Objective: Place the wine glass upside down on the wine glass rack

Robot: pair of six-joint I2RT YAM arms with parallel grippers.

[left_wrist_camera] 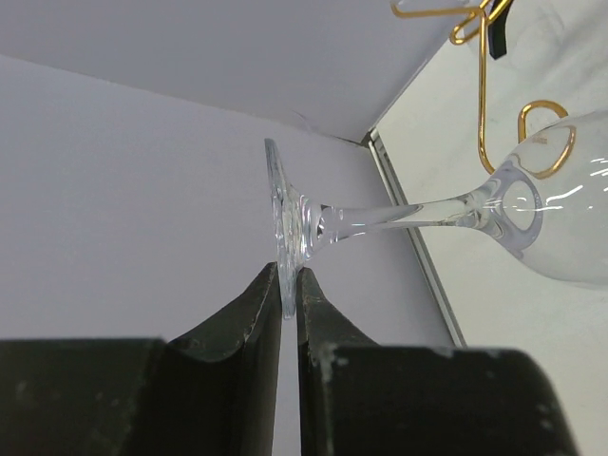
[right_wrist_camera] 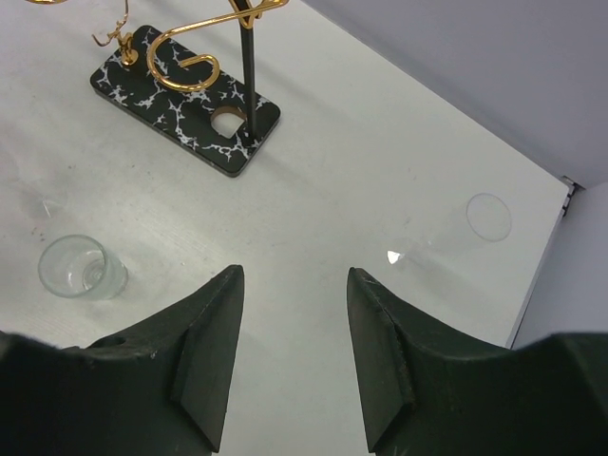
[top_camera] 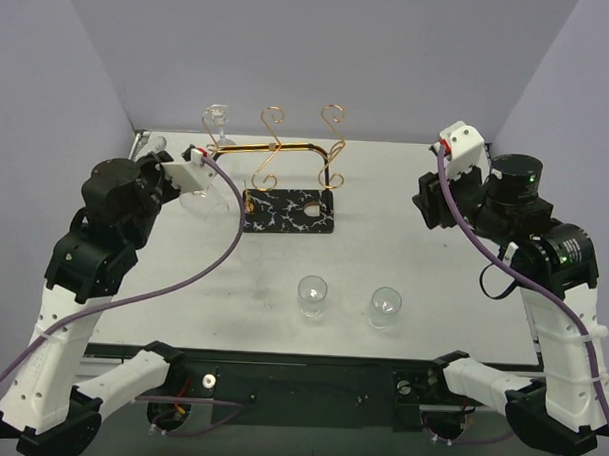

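Left wrist view: the left tool (left_wrist_camera: 290, 275) pinches the foot rim of the wine glass (left_wrist_camera: 380, 218), its stem running sideways. Top view: that tool hangs beside the left end of the wine glass rack (top_camera: 290, 210). Right wrist view: the right tool (right_wrist_camera: 294, 275) stands spread above the surface (right_wrist_camera: 380, 171).

Top view, clock dial centred on the table (top_camera: 426, 192). Wine glass rack (top_camera: 291, 178) stands at 12 o'clock, toward the rear. Wine glass (left_wrist_camera: 446, 209) is at 10 o'clock, just left of the rack, its foot between the left gripper (left_wrist_camera: 289, 285) fingers. Front glass (top_camera: 312, 294) sits at 6 o'clock, second front glass (top_camera: 386, 306) beside it at 5 o'clock.
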